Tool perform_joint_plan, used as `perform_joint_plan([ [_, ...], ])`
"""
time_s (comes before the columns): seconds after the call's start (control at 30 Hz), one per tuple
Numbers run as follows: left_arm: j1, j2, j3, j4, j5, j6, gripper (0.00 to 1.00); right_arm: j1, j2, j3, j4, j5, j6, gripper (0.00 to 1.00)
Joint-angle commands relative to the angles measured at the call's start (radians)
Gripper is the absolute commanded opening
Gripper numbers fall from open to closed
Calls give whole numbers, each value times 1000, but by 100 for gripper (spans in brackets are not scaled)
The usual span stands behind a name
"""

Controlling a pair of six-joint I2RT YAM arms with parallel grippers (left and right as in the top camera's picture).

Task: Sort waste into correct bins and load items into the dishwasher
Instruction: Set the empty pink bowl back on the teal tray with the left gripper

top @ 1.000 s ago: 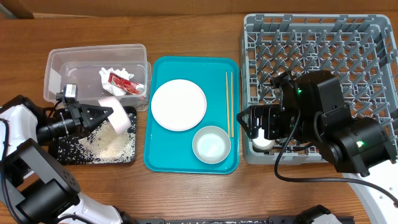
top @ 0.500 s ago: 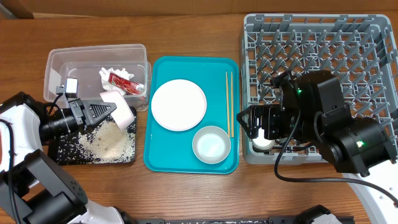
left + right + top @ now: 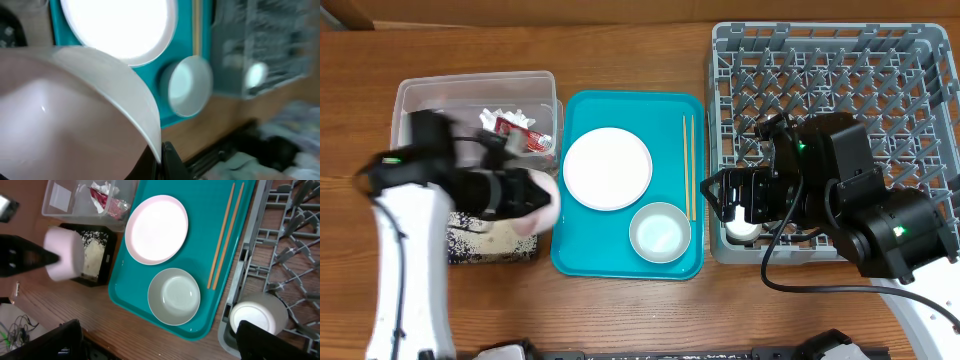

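Note:
My left gripper [image 3: 525, 195] is shut on the rim of a small pale pink bowl [image 3: 542, 203], held tilted between the black tray [image 3: 490, 245] and the teal tray. The arm is blurred. The bowl fills the left of the left wrist view [image 3: 75, 115], pinched at the gripper [image 3: 162, 156]. Rice grains [image 3: 505, 238] lie in the black tray. The clear tub [image 3: 420, 105] holds a white napkin [image 3: 505, 117] and a red packet [image 3: 515, 130]. My right gripper [image 3: 160, 350] is open and empty above a white cup [image 3: 257, 315] in the grey rack's [image 3: 830, 60] front left corner.
A teal serving tray [image 3: 580, 255] holds a small white plate [image 3: 607, 168], a grey-sided bowl [image 3: 660, 232] and a pair of chopsticks [image 3: 689, 165]. The rack's pegs stand upright across its floor. Bare wooden table lies along the front edge.
My left arm has swung right and toward the front with the pink bowl, from over the black tray toward the teal tray's left edge. The right arm has not moved.

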State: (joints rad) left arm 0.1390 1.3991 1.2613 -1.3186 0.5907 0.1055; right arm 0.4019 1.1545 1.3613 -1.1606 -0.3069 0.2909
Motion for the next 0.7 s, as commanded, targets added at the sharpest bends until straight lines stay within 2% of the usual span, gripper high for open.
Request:
perform_joint_plan([
  [0.0,-194,-19,-86,48,-381,-359,4,2,-8,13,3,3,-4,100],
  [0.13,-377,-7,-248,244,-484,-547,4,2,-8,13,3,3,-4,100],
  [0.27,-478,15,-348,413,-499,-645,4,2,-8,13,4,4,-4,100],
  [0.33,-517,34,-357,454,-519,-666,5,2,-8,13,5,4,-4,100],
  [0.47,-583,51,-354,501,-547,-667,15,2,-8,13,9,4,-4,100],
  [0.6,-611,50,-320,484,-564,-659,30,2,-8,13,8,5,-4,100],
  [0.67,-608,50,-267,431,-584,-653,31,2,-8,13,8,19,-4,100],
])
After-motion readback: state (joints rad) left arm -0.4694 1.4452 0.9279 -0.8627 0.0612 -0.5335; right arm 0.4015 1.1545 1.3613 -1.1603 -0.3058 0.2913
